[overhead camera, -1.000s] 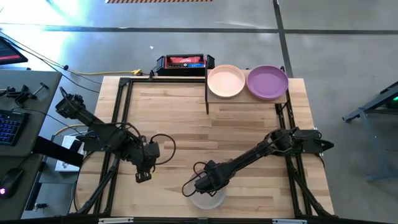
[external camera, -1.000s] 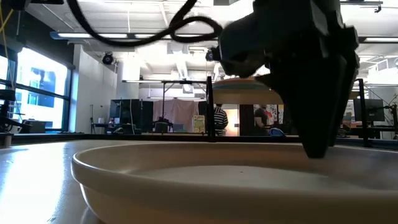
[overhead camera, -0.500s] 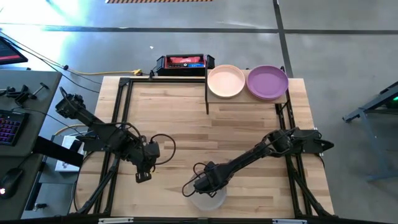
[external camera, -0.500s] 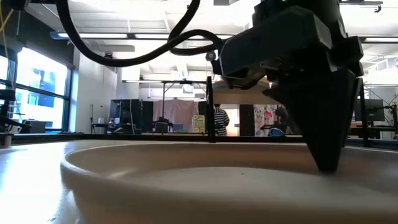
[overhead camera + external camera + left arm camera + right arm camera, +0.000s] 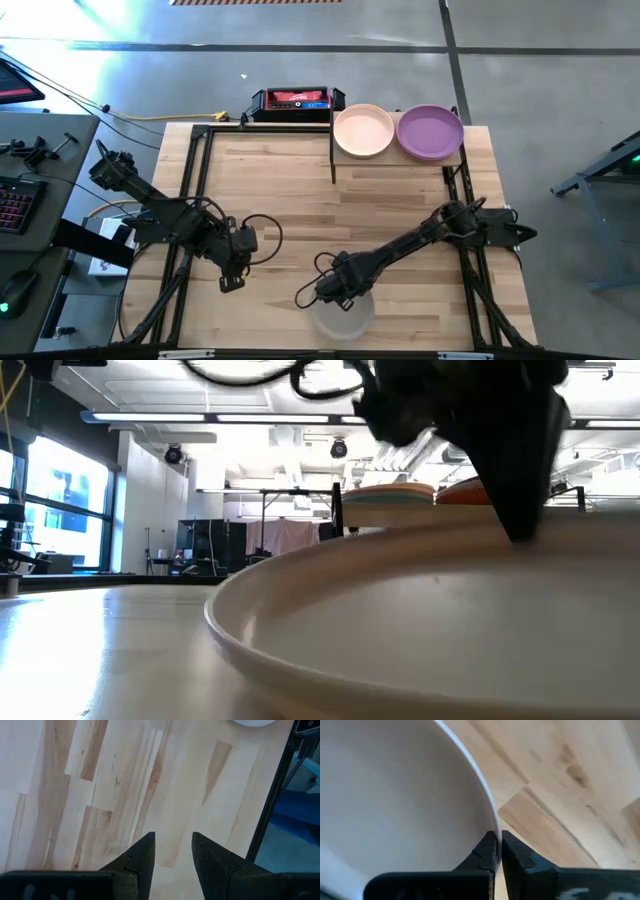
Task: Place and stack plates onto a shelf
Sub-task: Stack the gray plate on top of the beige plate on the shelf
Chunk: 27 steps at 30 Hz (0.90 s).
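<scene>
From above, the right gripper (image 5: 333, 297) reaches to the near edge of the wooden desk (image 5: 300, 190), its jaws clamped on the far rim of a pale grey plate (image 5: 341, 320) that sits at the desk's front edge, a little right of centre. The left gripper (image 5: 231, 283) hangs over bare wood toward the front left, well apart from that plate, jaws apart with nothing between them. At the far right of the desk stands the shelf (image 5: 455, 158), carrying a peach plate (image 5: 363, 130) and a purple plate (image 5: 430, 132) side by side, rims just about touching. A black box with a red label (image 5: 292, 100) sits behind the desk's far edge.

At desk height, the pale grey plate (image 5: 420, 630) fills the foreground, its right side tilted upward; the right gripper (image 5: 520, 510) comes down dark from above and bites its far rim. Plates on the shelf (image 5: 400, 500) show behind, edge-on.

The left wrist view shows two dark fingers (image 5: 142, 857) with a clear gap over plain wood grain — and a sliver of the pale plate (image 5: 255, 722) at the picture's edge.

The right wrist view shows the fingers (image 5: 489, 851) pressed together on the thin rim of the plate (image 5: 395, 800), wood beyond it.
</scene>
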Available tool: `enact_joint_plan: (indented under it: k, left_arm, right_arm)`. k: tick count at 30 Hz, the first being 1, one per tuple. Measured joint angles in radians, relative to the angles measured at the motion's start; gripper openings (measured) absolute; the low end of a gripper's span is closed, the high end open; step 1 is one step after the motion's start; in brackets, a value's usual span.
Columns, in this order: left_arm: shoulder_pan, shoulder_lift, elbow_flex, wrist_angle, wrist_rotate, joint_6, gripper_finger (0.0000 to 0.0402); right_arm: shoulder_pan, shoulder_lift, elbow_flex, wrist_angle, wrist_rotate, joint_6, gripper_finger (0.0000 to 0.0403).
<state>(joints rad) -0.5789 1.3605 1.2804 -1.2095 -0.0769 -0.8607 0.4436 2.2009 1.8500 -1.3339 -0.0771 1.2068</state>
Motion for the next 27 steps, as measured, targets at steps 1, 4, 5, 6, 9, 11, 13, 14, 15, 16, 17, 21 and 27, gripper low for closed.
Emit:
enact_joint_plan:
  k: [1, 4, 5, 6, 9, 11, 13, 14, 15, 16, 17, 21, 27]
  left_arm:
    - [0.0, 0.0, 0.0, 0.0, -0.006, 0.0, 0.0117]
    - [0.0, 0.0, 0.0, 0.0, -0.026, 0.001, 0.0117]
    - [0.0, 0.0, 0.0, 0.001, -0.03, 0.003, 0.0117]
    - [0.0, 0.0, 0.0, 0.001, -0.034, 0.008, 0.0117]
    - [0.0, 0.0, 0.0, 0.002, -0.042, 0.017, 0.0117]
    - [0.0, 0.0, 0.0, 0.003, -0.042, 0.017, 0.0117]
    - [0.0, 0.0, 0.0, 0.003, -0.042, 0.017, 0.0117]
    - [0.0, 0.0, 0.0, 0.003, -0.046, 0.018, 0.0117]
    - [0.0, 0.0, 0.0, 0.003, -0.053, 0.025, 0.0117]
    - [0.0, 0.0, 0.0, 0.003, -0.063, 0.027, 0.0117]
    - [0.001, 0.0, 0.0, 0.003, -0.073, 0.033, 0.0117]
    - [0.011, 0.0, 0.0, 0.003, -0.105, 0.035, 0.0117]
    - [0.041, 0.0, 0.0, 0.003, -0.138, 0.035, 0.0117]
  right_arm:
    - [-0.007, -0.014, 0.0, -0.004, 0.002, -0.006, 0.0]
    - [-0.029, -0.054, 0.0, -0.028, 0.022, -0.036, 0.0]
    - [-0.039, -0.068, 0.0, -0.037, 0.027, -0.045, 0.0]
    - [-0.048, -0.081, 0.0, -0.043, 0.034, -0.056, 0.0]
    - [-0.079, -0.121, 0.0, -0.065, 0.044, -0.085, 0.0]
    - [-0.099, -0.146, 0.0, -0.078, 0.053, -0.111, 0.0]
    - [-0.12, -0.174, 0.0, -0.09, 0.072, -0.141, 0.0]
    - [-0.131, -0.189, 0.0, -0.092, 0.081, -0.154, 0.0]
    - [-0.142, -0.205, 0.0, -0.1, 0.091, -0.166, 0.0]
    - [-0.154, -0.221, 0.0, -0.108, 0.1, -0.174, 0.0]
    - [-0.166, -0.236, 0.0, -0.113, 0.107, -0.184, 0.0]
    - [-0.216, -0.305, 0.0, -0.124, 0.141, -0.228, 0.0]
    - [-0.311, -0.414, 0.0, -0.138, 0.183, -0.308, 0.0]
